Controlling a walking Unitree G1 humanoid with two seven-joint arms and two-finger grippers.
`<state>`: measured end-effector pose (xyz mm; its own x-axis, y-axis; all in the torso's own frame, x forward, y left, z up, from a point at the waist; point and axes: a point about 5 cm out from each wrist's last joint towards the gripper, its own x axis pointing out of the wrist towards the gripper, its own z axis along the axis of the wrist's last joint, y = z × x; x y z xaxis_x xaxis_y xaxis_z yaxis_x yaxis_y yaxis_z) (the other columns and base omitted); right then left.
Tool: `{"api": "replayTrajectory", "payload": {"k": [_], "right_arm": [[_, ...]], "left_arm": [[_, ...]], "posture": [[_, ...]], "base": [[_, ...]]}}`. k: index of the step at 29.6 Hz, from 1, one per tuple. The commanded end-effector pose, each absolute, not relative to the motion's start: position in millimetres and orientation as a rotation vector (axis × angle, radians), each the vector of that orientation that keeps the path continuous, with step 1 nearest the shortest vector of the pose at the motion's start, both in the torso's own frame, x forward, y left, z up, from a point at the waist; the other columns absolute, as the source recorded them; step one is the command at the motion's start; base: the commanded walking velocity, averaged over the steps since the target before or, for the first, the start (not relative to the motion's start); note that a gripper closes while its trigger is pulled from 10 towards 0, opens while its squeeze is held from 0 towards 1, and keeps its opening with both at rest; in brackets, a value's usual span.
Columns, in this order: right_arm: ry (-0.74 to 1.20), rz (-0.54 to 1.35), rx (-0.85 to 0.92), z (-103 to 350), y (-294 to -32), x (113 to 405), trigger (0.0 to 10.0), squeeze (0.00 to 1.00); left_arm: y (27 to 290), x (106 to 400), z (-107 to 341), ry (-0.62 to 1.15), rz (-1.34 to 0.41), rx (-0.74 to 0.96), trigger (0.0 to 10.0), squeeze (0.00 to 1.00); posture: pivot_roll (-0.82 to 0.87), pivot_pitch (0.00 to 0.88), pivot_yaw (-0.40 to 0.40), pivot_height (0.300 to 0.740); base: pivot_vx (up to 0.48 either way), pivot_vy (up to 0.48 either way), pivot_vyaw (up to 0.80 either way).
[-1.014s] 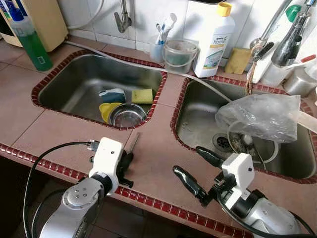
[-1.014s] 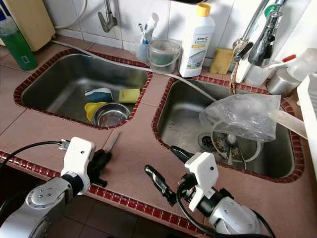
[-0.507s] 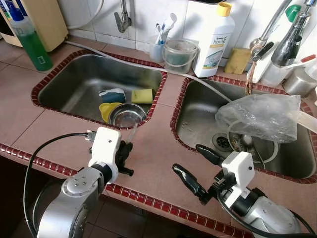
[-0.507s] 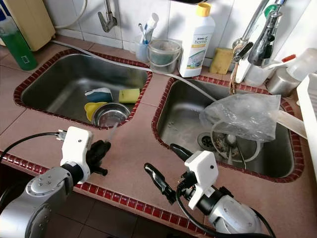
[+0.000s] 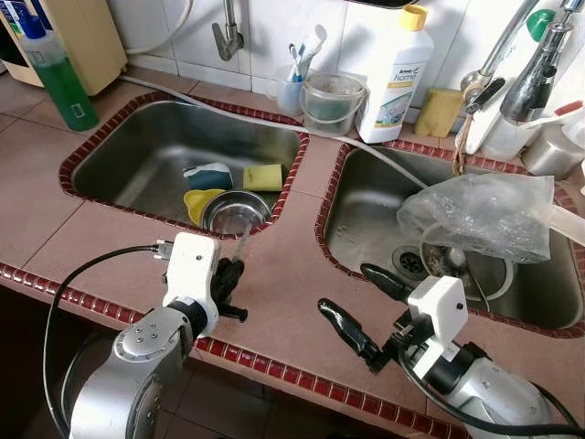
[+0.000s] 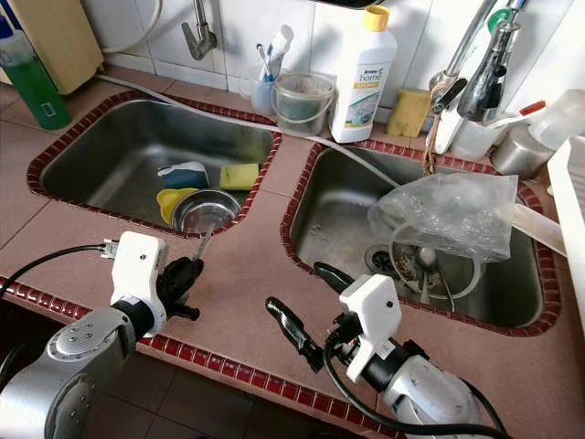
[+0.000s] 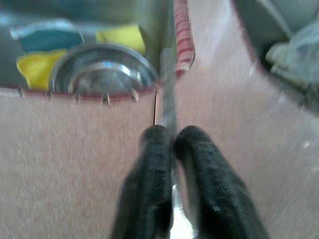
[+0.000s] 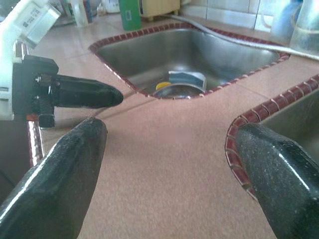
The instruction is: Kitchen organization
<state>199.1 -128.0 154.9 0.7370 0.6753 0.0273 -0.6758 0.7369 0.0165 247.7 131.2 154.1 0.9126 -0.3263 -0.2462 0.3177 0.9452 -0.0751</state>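
A thin metal utensil (image 5: 242, 245), blade-like, points at the rim of the left sink (image 5: 96, 137). My left gripper (image 5: 231, 276) is shut on its near end, low over the tiled counter; the left wrist view has the utensil (image 7: 168, 94) running from between the fingers (image 7: 149, 164) toward the steel bowl (image 7: 102, 74). That bowl (image 5: 233, 212) lies in the left sink beside a yellow sponge (image 5: 262, 176). My right gripper (image 5: 345, 290) hovers open over the counter's front edge, between the two sinks, with nothing between its fingers (image 8: 65, 169).
The right sink (image 5: 366, 197) holds a crumpled plastic bag (image 5: 480, 215) over dishes. A white detergent bottle (image 5: 396, 78), a clear tub (image 5: 331, 101) and a toothbrush cup (image 5: 291, 87) line the back wall. A green bottle (image 5: 59, 78) stands at the far left.
My left gripper has carried the utensil forward, toward the left sink, so its tip now reaches the rim. The right arm has barely moved.
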Motion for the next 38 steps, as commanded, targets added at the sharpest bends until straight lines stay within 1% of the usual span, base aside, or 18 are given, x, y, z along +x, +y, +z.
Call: {"api": "replayTrajectory", "payload": {"k": [1,3,10,14,16,17,18,19,20,31,34,38], "right_arm": [[-0.018,0.748,0.029,154.1,-128.5,198.7,10.0,0.0],[-0.021,0.75,0.031,154.0,-126.8,199.1,10.0,0.0],[-0.03,0.748,0.035,155.0,-125.0,200.0,10.0,0.0],[-0.03,0.747,0.034,154.9,-126.2,199.2,10.0,0.0],[-0.027,0.746,0.03,153.9,-126.5,199.1,10.0,0.0],[-0.027,0.746,0.031,153.8,-126.5,199.0,10.0,0.0],[-0.027,0.745,0.032,153.8,-126.4,199.0,10.0,0.0],[-0.027,0.746,0.033,153.9,-126.1,198.9,10.0,0.0],[-0.027,0.747,0.033,154.0,-125.8,198.9,10.0,0.0],[-0.023,0.748,0.031,153.7,-126.8,198.6,10.0,0.0],[-0.026,0.747,0.035,154.3,-126.1,198.8,10.0,0.0],[-0.031,0.747,0.038,155.4,-124.9,198.9,10.0,0.0]], "left_arm": [[131.1,248.1,162.5,0.206,-0.322,-0.024,10.0,0.0],[128.4,250.6,165.2,0.186,-0.332,-0.054,10.0,0.0],[125.4,251.8,165.7,0.173,-0.357,-0.056,10.0,0.0],[125.5,249.4,162.9,0.176,-0.383,-0.02,10.0,0.0],[125.2,248.2,165.1,0.135,-0.407,0.019,10.0,0.0],[126.0,248.6,164.3,0.147,-0.396,-0.009,10.0,0.0],[126.5,249.0,163.4,0.16,-0.386,-0.033,10.0,0.51],[126.7,249.0,164.1,0.157,-0.388,-0.037,10.0,0.71],[126.7,248.8,164.3,0.16,-0.391,-0.038,10.0,1.0],[135.8,244.1,153.1,0.221,-0.384,0.016,10.0,1.0],[137.9,244.7,146.9,0.242,-0.379,0.055,10.0,1.0],[136.8,247.6,143.8,0.248,-0.374,0.059,10.0,1.0]], "posture": [[-0.12,0.146,-0.02,0.74],[-0.12,0.143,-0.019,0.74],[-0.13,0.132,-0.016,0.74],[-0.13,0.132,-0.013,0.74],[-0.13,0.13,-0.013,0.74],[-0.13,0.13,-0.012,0.74],[-0.13,0.129,-0.013,0.74],[-0.13,0.129,-0.013,0.74],[-0.13,0.129,-0.013,0.74],[-0.12,0.143,-0.016,0.74],[-0.12,0.144,-0.014,0.74],[-0.13,0.147,-0.013,0.74]], "base": [[0.0,0.0,0.0],[0.0,0.0,0.0],[0.0,0.0,0.0],[0.0,0.0,0.0],[0.0,0.0,0.0],[0.0,0.0,0.0],[0.0,0.0,0.0],[0.0,0.0,0.0],[0.0,0.0,0.0],[0.0,0.0,0.0],[0.0,0.0,0.0],[0.0,0.0,0.0]]}}
